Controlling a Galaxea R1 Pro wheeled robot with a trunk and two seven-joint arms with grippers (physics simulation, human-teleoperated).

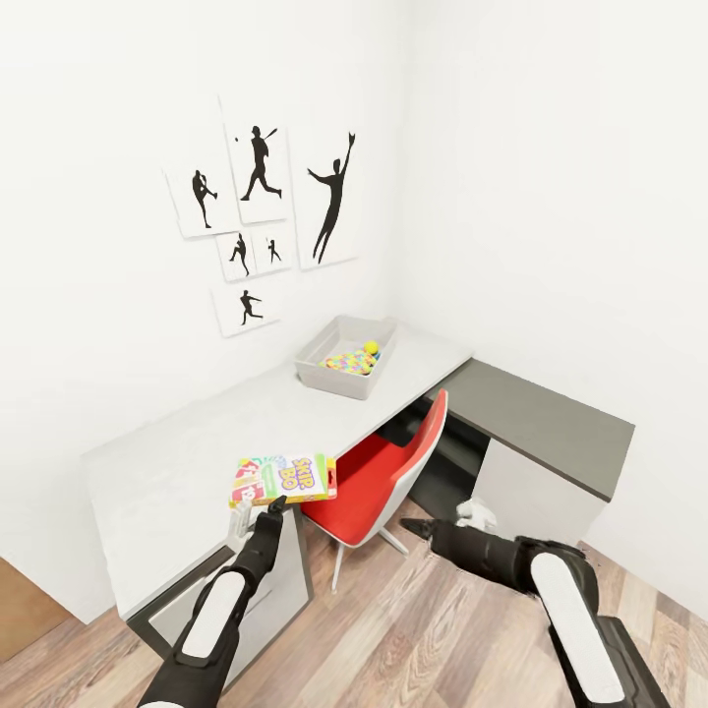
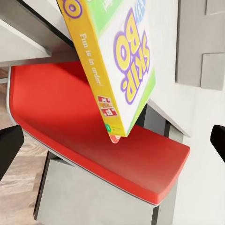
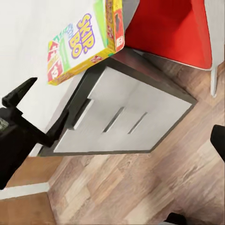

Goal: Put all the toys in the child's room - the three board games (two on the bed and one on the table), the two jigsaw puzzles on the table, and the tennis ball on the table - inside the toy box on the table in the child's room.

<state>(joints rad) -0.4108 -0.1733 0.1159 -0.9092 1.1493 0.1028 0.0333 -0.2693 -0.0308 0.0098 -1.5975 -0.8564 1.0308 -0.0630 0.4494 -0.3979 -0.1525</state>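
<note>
Bright Skip-Bo box (image 1: 283,479) lying flat on the pale grey table (image 1: 167,472), right at the front edge, poking out over the red chair (image 1: 379,477). Left gripper (image 1: 270,511) just below that box with fingers spread wide, holding nothing. Right gripper (image 1: 413,526) low over the wood floor (image 1: 423,629); cannot tell if open or closed. Far back on the table, grey toy box (image 1: 346,357) with a jigsaw puzzle (image 1: 346,363) and the tennis ball (image 1: 371,347) inside.

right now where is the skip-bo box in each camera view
Head view: Skip-Bo box at the near edge of the pale desk, just ahead of the left end effector.
Left wrist view: upper middle, overhanging the red chair seat.
Right wrist view: upper left.
Shared landmark: the red chair seat.
</note>
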